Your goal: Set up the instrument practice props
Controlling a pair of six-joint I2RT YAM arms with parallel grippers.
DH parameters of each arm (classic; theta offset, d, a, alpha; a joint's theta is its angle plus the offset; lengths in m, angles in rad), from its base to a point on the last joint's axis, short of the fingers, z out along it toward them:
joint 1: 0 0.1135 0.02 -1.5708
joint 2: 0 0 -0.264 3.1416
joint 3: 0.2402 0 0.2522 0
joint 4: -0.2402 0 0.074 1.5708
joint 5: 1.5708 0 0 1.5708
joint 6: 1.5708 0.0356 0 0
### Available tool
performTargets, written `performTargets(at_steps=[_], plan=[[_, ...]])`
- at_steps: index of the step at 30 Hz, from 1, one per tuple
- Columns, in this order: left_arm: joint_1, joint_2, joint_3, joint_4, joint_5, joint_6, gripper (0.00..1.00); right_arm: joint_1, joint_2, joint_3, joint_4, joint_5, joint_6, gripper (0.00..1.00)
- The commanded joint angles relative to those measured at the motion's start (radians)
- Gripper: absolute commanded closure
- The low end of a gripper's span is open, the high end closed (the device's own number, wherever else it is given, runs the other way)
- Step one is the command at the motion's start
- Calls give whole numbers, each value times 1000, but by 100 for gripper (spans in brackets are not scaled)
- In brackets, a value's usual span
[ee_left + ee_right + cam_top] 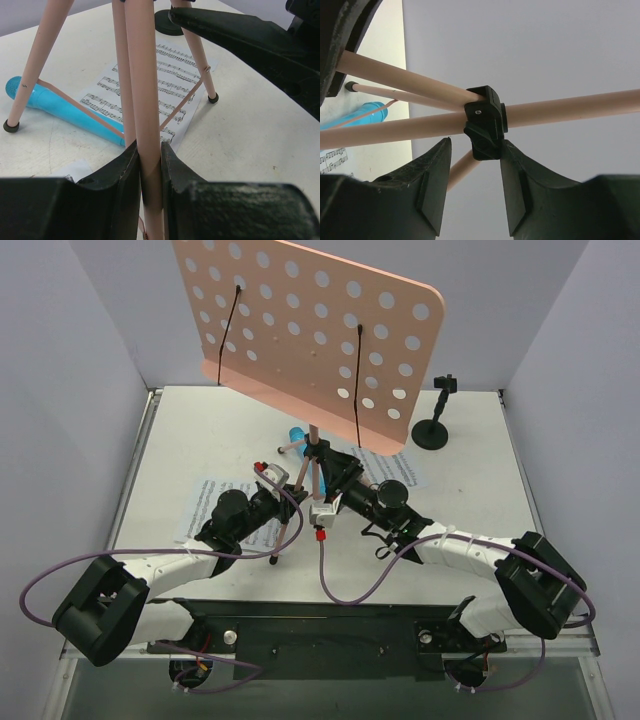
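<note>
Left hand (149,155) pinches one thin tripod leg (142,90) of the pink perforated music stand (300,330); right hand (475,150) is spread, flanking the stand's black leg collar (485,120).

— What sat between the fingers of the right gripper (476,149)?

— The black collar (485,120) of the pink music stand (570,103), where its tubes met. The collar's lower end dipped into the gap.

— Were the jaws closed on it?

— No, they stood apart. The finger at the view's right looked to touch the collar, while the other had clear space beside it.

— And further off?

— At the left lay the white table (385,30), with the blue microphone (372,116) partly hidden behind a stand leg, and a corner of a sheet-music page (332,157). One black-tipped foot (351,87) rested on the table. A pale wall (545,40) filled the rest.
</note>
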Motion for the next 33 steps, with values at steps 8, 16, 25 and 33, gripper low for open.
performTargets(at_steps=[8, 16, 25, 33], plan=[[7, -6, 14, 55, 42, 44, 100, 19, 22, 39, 29, -31, 39, 65], [9, -5, 19, 58, 46, 41, 100, 37, 34, 22, 74, 21, 137, 98], [10, 4, 20, 61, 49, 38, 100, 57, 166, -58, 457, 299, 925, 100], [15, -14, 9, 52, 43, 43, 100, 102, 246, -7, 460, 389, 1357, 100]])
